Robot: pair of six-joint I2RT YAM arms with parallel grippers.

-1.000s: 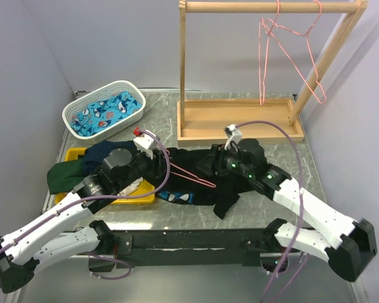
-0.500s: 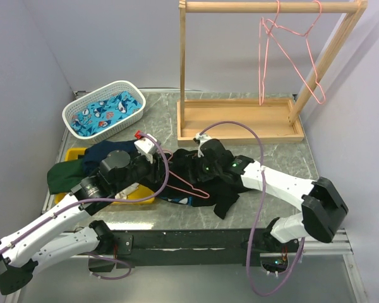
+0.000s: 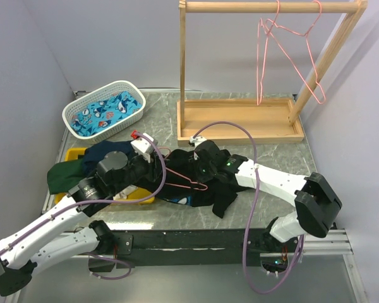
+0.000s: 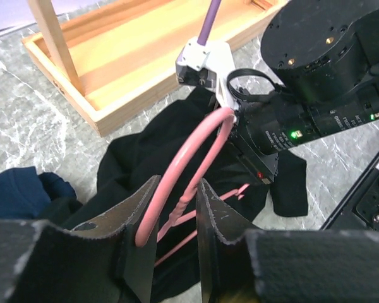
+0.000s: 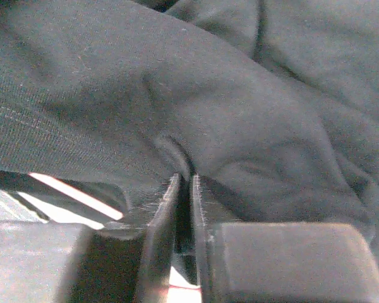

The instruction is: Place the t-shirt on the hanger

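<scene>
The black t-shirt (image 3: 222, 190) lies crumpled on the marble table in front of both arms. The pink wire hanger (image 3: 184, 180) is held up over it, with its hook toward my left gripper (image 3: 159, 166). In the left wrist view the hanger's hook and twisted neck (image 4: 191, 150) sit between the two fingers, and my left gripper (image 4: 177, 184) is shut on them above black cloth (image 4: 136, 161). My right gripper (image 3: 198, 165) is low on the shirt, just past the hook. In its own view the right gripper (image 5: 184, 181) is shut on a raised fold of the t-shirt (image 5: 240, 95).
A wooden rack (image 3: 240, 124) stands behind, with two more pink hangers (image 3: 289, 50) on its rail. A white basket (image 3: 82, 106) of blue cloth sits at the back left. A yellow tray (image 3: 72, 155) holds a navy garment (image 3: 106, 150) and a green one (image 3: 62, 174).
My right arm has come down to the shirt, and its jaws have closed on a fold of cloth. The left gripper has closed on the hanger.
</scene>
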